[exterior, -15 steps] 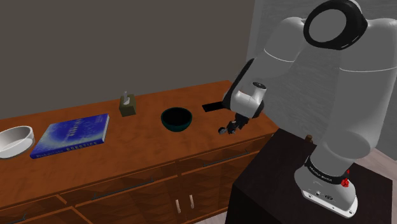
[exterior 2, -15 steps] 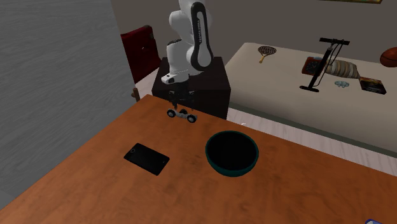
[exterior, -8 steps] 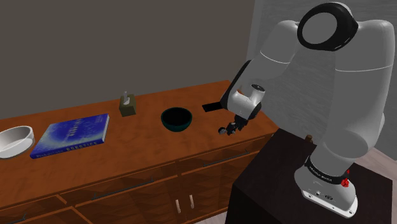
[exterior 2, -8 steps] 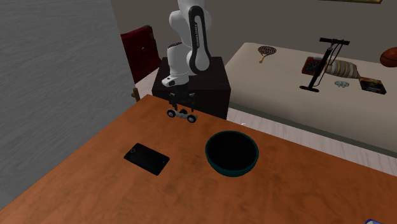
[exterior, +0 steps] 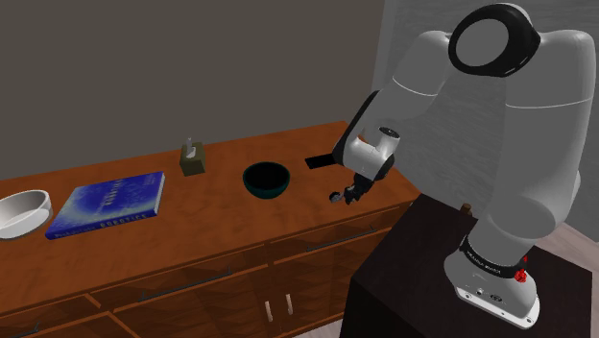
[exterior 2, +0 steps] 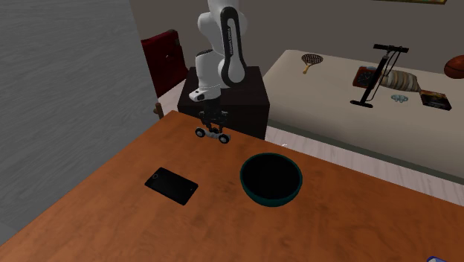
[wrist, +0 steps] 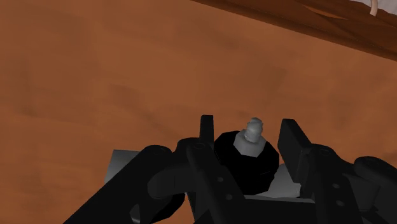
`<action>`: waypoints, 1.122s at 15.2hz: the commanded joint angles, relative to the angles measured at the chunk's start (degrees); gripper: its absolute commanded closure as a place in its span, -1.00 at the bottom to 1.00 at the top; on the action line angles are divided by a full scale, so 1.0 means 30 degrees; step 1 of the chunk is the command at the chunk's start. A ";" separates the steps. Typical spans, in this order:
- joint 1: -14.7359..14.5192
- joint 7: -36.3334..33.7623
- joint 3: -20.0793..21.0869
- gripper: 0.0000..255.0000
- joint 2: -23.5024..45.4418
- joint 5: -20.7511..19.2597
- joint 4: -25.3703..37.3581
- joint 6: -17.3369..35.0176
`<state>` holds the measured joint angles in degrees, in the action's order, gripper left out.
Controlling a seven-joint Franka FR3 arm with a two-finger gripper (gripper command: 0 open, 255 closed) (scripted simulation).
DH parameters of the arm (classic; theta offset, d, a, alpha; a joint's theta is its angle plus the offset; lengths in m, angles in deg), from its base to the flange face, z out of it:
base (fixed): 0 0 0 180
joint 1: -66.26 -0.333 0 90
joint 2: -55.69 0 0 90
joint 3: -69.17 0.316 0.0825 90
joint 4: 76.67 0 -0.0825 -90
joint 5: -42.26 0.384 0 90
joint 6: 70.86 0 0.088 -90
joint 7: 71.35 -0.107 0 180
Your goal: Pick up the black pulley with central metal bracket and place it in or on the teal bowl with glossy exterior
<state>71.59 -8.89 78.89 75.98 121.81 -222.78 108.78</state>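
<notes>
At the near edge of the wooden sideboard (exterior: 206, 229), close to the stand (exterior: 422, 288), the black pulley (exterior 2: 212, 134) sits low against the top with its shadow directly beneath it. In the wrist view the pulley (wrist: 247, 162) shows as a dark round wheel with a pale grey metal stub on its middle and a grey bracket plate spreading out on either side. The gripper (exterior 2: 214, 121) points down on it from above. Its two black fingers (wrist: 207, 127) are drawn in against opposite sides of the wheel and clamp it between them. In the shoulder view the gripper (exterior: 353, 190) is tucked under the white arm (exterior: 499, 144), and the pulley (exterior: 335, 198) peeks out just beside it.

The teal bowl (exterior 2: 271, 199) stands upright near the pulley but apart from it, its inside dark. In the shoulder view the bowl (exterior: 266, 191) lies to the left of the gripper. A flat black slab (exterior 2: 172, 184) lies on the wood beside the bowl, also apart from the pulley.

Farther along the sideboard, toward the shoulder view's left, stand a small olive box (exterior: 193, 160), a blue book (exterior: 107, 204) lying flat, and a white bowl (exterior: 21, 213). The second exterior view shows a red chair (exterior 2: 163, 56) beside the stand and a pale table (exterior 2: 320, 82) behind it.
</notes>
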 commanded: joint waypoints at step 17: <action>-0.4304 -1.0670 -0.5462 1.00 -0.4689 -1.1197 -0.3067 -0.2195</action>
<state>59.67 -38.11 63.89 63.22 91.40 -231.20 102.70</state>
